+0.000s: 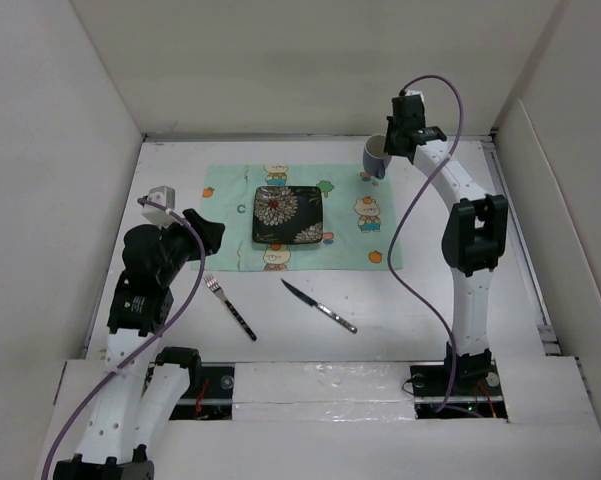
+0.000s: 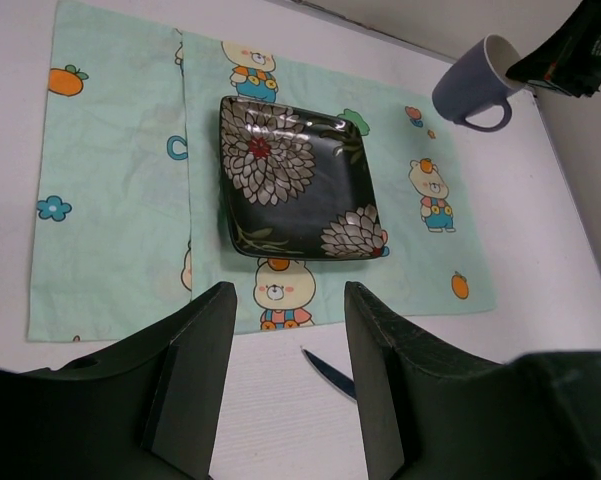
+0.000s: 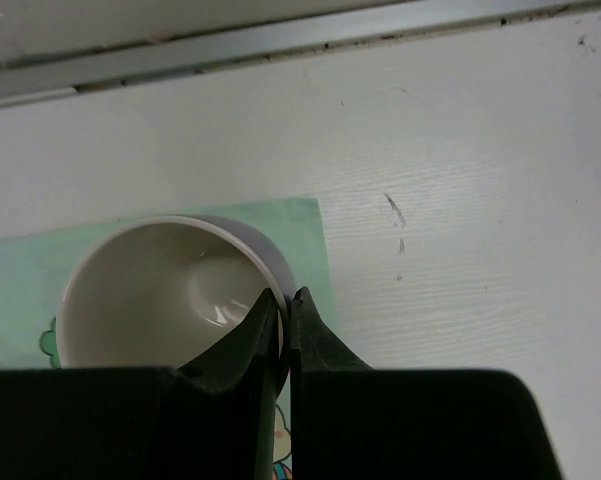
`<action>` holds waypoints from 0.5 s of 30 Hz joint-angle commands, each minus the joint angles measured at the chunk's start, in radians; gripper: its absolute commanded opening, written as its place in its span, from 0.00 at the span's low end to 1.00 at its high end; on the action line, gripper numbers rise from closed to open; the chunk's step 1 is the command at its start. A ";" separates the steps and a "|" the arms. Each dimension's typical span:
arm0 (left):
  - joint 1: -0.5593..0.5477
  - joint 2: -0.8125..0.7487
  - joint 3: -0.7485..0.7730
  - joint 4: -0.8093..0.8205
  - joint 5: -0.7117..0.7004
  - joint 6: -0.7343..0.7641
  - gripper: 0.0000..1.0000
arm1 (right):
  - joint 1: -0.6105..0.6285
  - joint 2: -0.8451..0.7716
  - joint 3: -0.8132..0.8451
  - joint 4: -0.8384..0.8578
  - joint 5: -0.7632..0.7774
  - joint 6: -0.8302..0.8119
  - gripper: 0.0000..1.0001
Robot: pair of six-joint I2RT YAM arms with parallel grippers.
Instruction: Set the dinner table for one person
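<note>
The table lies white and flat beneath both my arms. On its far half is a green placemat with a dark flowered plate at its middle. Between the placemat and the table's near edge lie a fork on the left and a knife on the right. My right gripper pinches the rim of a mug at the placemat's far right corner. My left gripper hangs partly open, holding nothing, by the placemat's near left corner.
</note>
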 commanded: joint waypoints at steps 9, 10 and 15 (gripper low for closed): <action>0.014 0.005 0.017 0.043 0.016 0.013 0.45 | -0.014 0.061 0.135 -0.052 -0.029 -0.033 0.00; 0.014 0.005 0.017 0.043 0.010 0.013 0.45 | -0.014 0.068 0.132 -0.049 -0.026 -0.033 0.00; 0.014 0.002 0.014 0.042 0.012 0.013 0.45 | -0.014 0.094 0.092 -0.026 -0.023 -0.024 0.00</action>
